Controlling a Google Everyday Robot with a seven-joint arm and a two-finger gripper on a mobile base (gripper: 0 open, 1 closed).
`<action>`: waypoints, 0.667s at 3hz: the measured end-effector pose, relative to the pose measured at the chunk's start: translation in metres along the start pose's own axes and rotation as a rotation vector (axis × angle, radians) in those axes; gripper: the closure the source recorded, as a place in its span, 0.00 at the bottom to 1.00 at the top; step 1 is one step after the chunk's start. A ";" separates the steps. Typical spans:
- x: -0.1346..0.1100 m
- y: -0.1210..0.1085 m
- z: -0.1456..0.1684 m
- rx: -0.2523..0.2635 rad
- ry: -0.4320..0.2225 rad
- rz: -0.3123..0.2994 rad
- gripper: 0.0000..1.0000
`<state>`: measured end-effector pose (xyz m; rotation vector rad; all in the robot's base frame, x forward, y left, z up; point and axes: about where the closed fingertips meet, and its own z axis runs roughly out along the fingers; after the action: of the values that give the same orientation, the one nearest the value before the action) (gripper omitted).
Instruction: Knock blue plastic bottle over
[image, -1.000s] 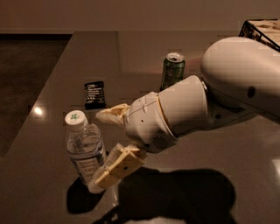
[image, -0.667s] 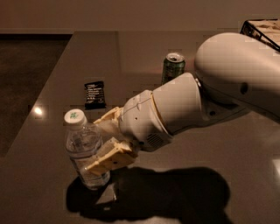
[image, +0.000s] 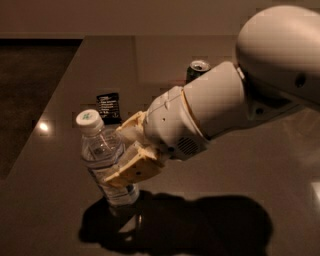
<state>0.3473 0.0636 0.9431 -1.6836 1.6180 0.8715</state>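
Observation:
The blue plastic bottle (image: 102, 152) is clear and ribbed, with a white cap bearing a green mark. It is held just above the front left of the dark table (image: 60, 100) and leans slightly to the left. My gripper (image: 114, 155) reaches in from the right with its cream fingers (image: 132, 169) closed on the bottle. The near finger lies across the front of the bottle's lower body. The far finger touches the bottle's right shoulder. The bottle's base shows below the near finger.
A green drink can (image: 198, 70) stands at the back, partly hidden by my arm. A small black packet (image: 108, 106) lies flat just behind the bottle. The table's left edge runs close to the bottle, with dark floor beyond it.
My gripper has closed on the bottle, its fingers now against the bottle's body. The bottle has risen slightly and begun to lean.

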 end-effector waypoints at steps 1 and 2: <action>-0.001 -0.012 -0.046 0.087 0.111 -0.012 1.00; 0.017 -0.037 -0.114 0.190 0.310 -0.017 1.00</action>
<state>0.3879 -0.0382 0.9947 -1.7564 1.8217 0.4454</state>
